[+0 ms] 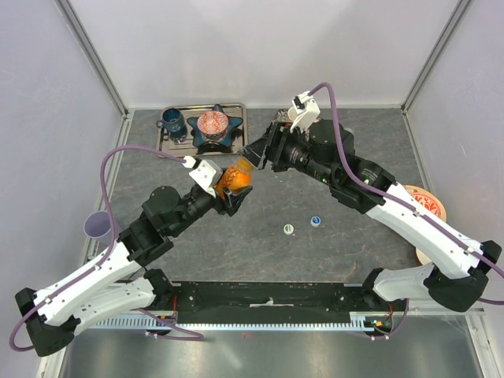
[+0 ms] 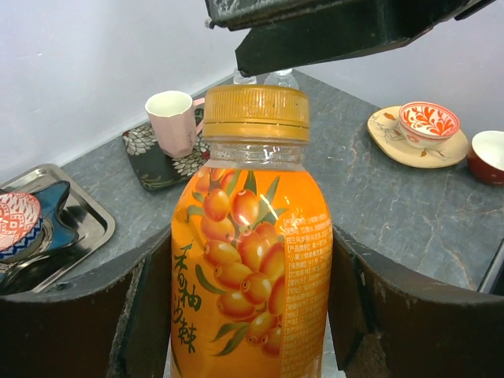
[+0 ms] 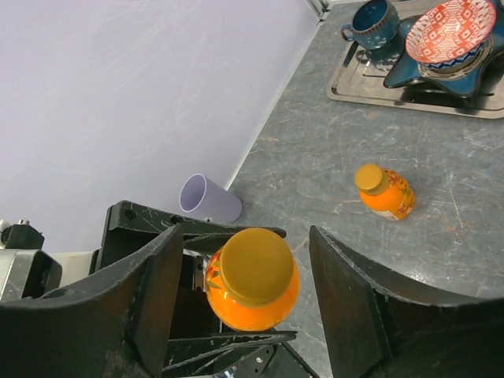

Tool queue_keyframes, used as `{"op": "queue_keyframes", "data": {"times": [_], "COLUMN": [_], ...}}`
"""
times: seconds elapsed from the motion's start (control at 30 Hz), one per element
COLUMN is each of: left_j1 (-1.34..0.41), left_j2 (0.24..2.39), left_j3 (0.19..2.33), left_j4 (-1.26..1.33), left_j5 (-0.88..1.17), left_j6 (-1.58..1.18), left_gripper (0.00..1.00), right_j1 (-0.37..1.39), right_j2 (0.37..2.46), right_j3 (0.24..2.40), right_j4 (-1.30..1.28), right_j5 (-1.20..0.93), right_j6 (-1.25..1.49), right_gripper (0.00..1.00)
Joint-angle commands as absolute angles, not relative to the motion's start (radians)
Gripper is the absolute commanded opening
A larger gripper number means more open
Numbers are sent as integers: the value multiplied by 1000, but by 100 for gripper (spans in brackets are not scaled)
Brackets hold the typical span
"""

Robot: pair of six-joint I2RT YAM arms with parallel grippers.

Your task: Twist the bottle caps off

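Left fingers [image 2: 87, 315]: I see them pinching the orange bottle [image 2: 252, 268].
Right fingers [image 3: 150, 307]: spread, straddling its orange cap [image 3: 256, 266].

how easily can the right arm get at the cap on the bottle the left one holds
Yes, probably easily: the right gripper stands open with a finger either side of the orange cap, nothing in between, and the left gripper grips the bottle.
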State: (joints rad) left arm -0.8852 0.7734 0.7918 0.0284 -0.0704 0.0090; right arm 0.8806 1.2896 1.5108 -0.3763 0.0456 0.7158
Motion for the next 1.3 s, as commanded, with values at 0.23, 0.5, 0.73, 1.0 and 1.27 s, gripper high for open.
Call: {"op": "queue_keyframes", "data": {"times": [0.23,0.5,0.73,1.0,1.27], "left_j1": [-893,-893,-893,-893,-893], "left_j2": [784,781,782,782,781], "left_j3": [782,776,769,765,765], "left_j4": [115,126,127,126,124], "left_j5": [-117,-130,-129,-130,-129], "left_j6": [72,81,84,83,80], "left_gripper": [40,40,40,40,40], "right_j1": [884,884,884,884,884], "right_j2": [1321,1313,1305,1284,1279], "right_j3": [1493,1463,1448,1428,1420], "right_j4": [-321,-328,-321,-278,-268], "right_j5": [-38,-26,-25,-15,-15], "right_j6": [741,729,727,732,732], "right_gripper": [70,69,57,60,54]}}
